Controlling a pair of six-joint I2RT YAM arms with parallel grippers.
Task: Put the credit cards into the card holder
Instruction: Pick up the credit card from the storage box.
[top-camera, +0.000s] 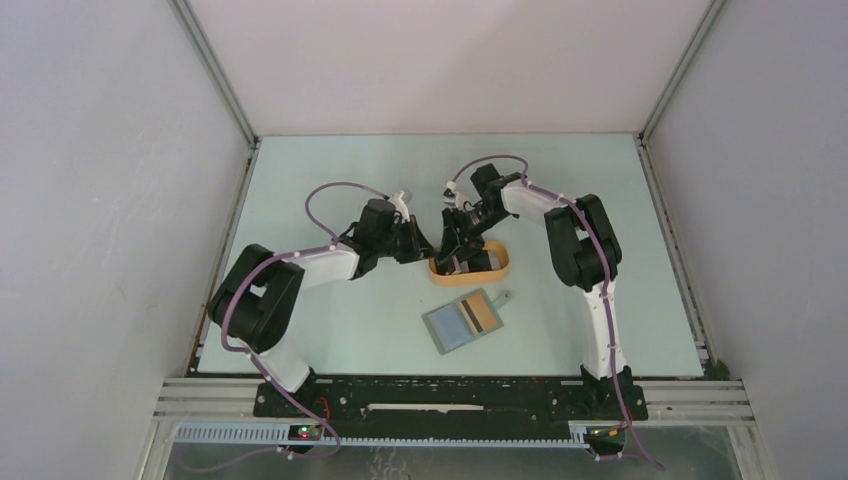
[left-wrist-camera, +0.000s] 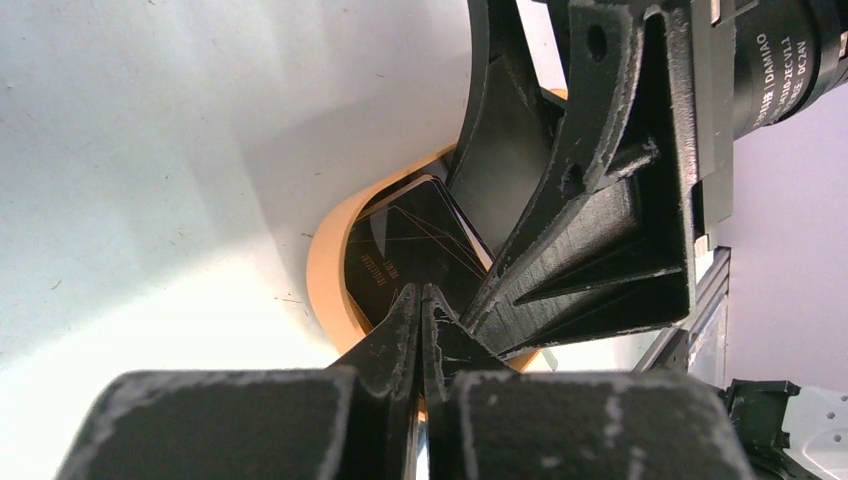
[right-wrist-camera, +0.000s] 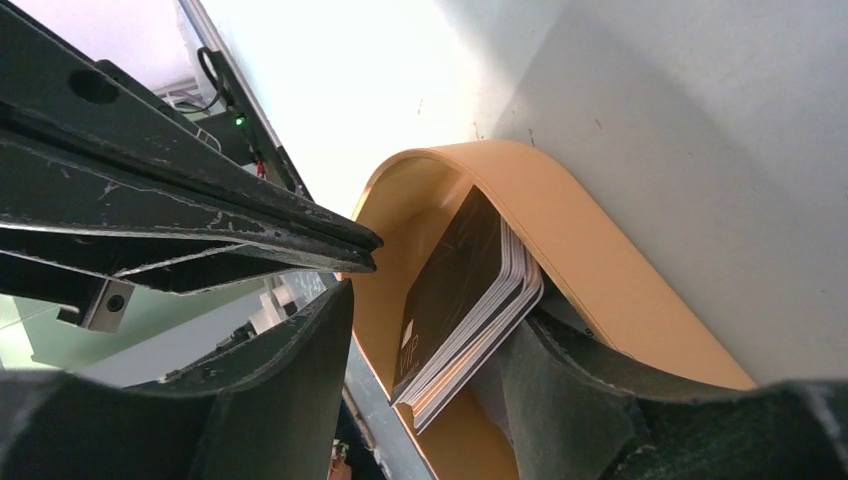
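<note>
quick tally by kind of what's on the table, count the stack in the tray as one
orange oval tray: 1
grey-green card holder: 1
stack of cards in the tray, black on top: 1
tan card with dark stripe on the holder: 1
total: 4
a pale patch on the holder may be another card; cannot tell

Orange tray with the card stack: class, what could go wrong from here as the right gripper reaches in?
1. The right gripper straddles the whole stack of cards leaning on the wall of the orange tray. Closing could pinch several cards, not one.
2. The shut left gripper sits at the tray right beside it, so the fingers might collide.
3. Pulling the stack could drag the tray toward the open card holder.
</note>
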